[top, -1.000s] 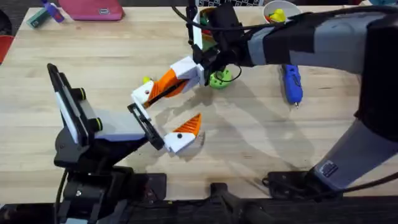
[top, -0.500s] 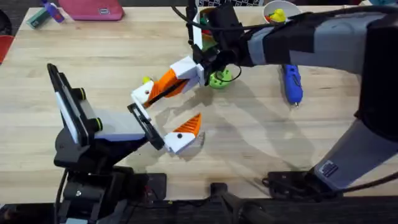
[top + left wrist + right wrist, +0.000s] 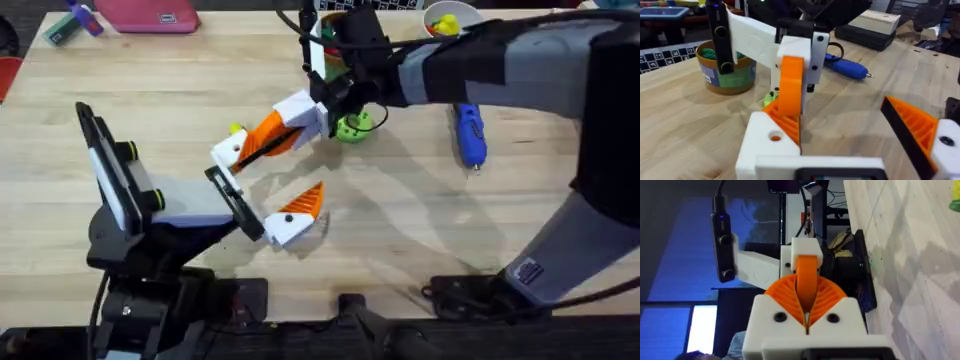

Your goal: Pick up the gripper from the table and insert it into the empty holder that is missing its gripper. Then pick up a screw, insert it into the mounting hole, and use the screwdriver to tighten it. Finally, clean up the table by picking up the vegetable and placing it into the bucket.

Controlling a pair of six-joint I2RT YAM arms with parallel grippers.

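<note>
Overhead shows the right hand (image 3: 287, 121) pinching the gripper (image 3: 262, 134), a light, stiff, slick plastic wedge likely best held by its flat sides, against the holder (image 3: 230, 151) on the spread left hand (image 3: 265, 184) above the bench (image 3: 420, 230).

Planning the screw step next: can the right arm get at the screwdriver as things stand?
Probably not yet: the right gripper is shut on the orange gripper. The screwdriver lies partly covered under that arm.

On the wooden bench (image 3: 150, 90), the right jaws (image 3: 262, 140) are closed on the orange gripper (image 3: 268, 132), pressing it toward the left arm's white holder (image 3: 228, 150). The left jaws (image 3: 262, 190) stand spread. The blue screwdriver (image 3: 469, 133) lies well apart from both.
</note>
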